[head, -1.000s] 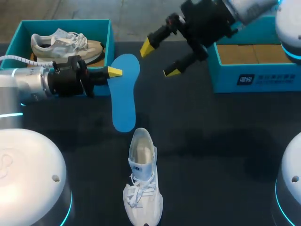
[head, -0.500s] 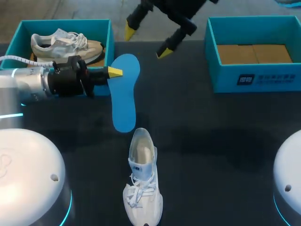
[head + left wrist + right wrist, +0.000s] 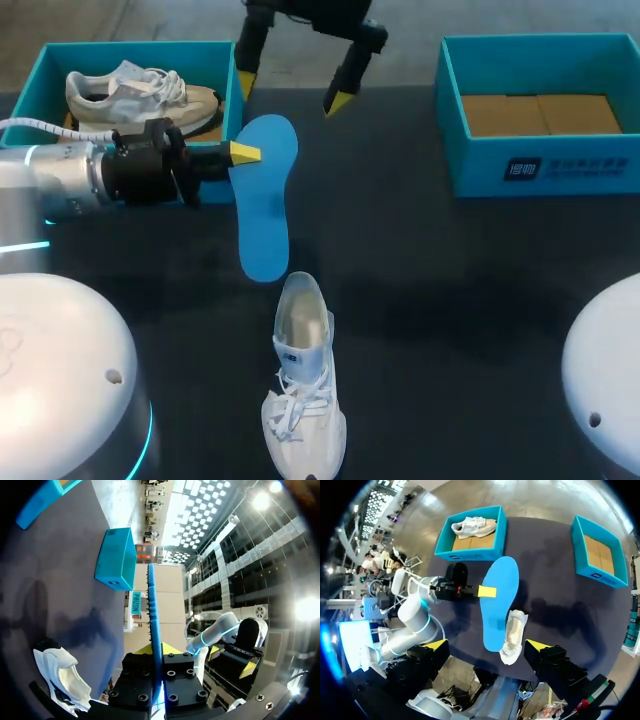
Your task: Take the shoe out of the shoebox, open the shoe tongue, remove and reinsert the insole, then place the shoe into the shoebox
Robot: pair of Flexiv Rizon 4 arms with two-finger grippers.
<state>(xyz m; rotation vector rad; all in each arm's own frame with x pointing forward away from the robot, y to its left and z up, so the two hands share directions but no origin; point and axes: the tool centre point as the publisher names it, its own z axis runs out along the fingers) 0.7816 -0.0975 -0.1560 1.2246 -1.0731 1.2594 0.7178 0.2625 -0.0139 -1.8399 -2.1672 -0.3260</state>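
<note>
Head view is showing the left gripper (image 3: 243,153) clenching the blue insole (image 3: 265,210) beyond the white shoe (image 3: 302,380) by the tabletop's (image 3: 430,280) near edge, right gripper (image 3: 291,93) hanging released, so steadying the shoe while aligning is looking wise.

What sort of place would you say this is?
Probably a robot workbench for shoe-handling trials: a dark table carries two teal shoeboxes, a white shoe lies loose, and the left gripper holds a blue insole.
</note>
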